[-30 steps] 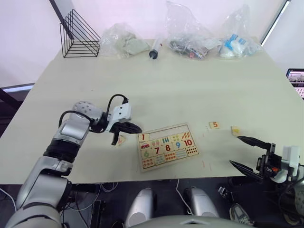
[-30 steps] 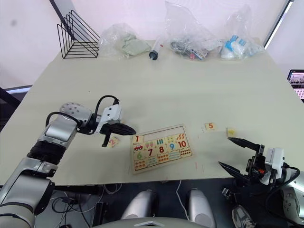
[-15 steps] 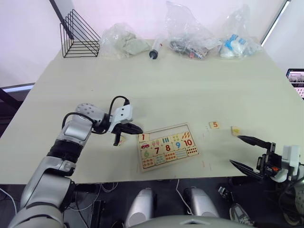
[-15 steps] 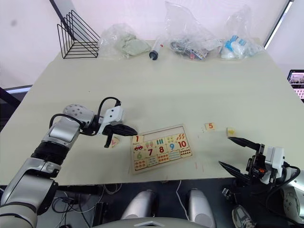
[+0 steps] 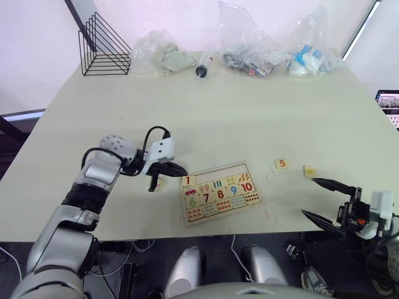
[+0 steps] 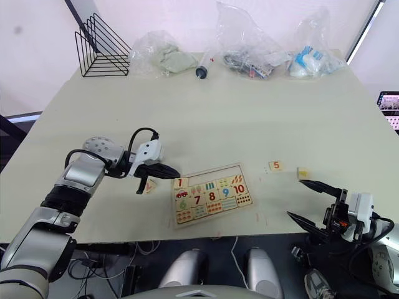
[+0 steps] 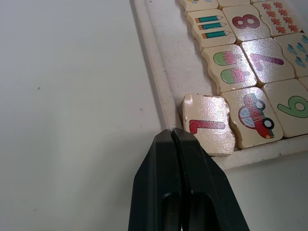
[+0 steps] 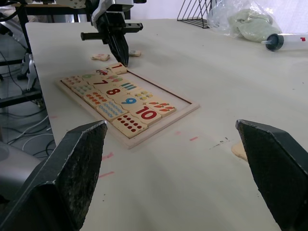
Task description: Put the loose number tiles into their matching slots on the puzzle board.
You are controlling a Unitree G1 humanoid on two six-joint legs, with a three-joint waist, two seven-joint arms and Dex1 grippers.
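The puzzle board (image 5: 217, 169) lies near the table's front edge, its lower rows filled with number, picture and dot tiles. The red 1 tile (image 7: 208, 125) sits slightly askew in the top row's corner slot (image 5: 189, 180); the other top-row slots look bare. My left gripper (image 7: 171, 133) is shut and holds nothing, its tip by the frame next to that tile. A loose tile (image 6: 150, 185) lies under it, left of the board. The orange 5 tile (image 5: 282, 164) and a yellow-marked tile (image 5: 309, 170) lie right of the board. My right gripper (image 5: 310, 197) hangs open off the front right.
Along the far edge stand a black wire rack (image 5: 103, 53), several plastic bags (image 5: 249, 43) and a syringe-like tube (image 5: 202, 64). In the right wrist view two loose tiles (image 8: 101, 57) lie beyond the board's far corner. The table's front edge runs just below the board.
The left arm has shifted slightly, with its shut gripper staying by the board's corner at the 1 tile. The right gripper has not moved.
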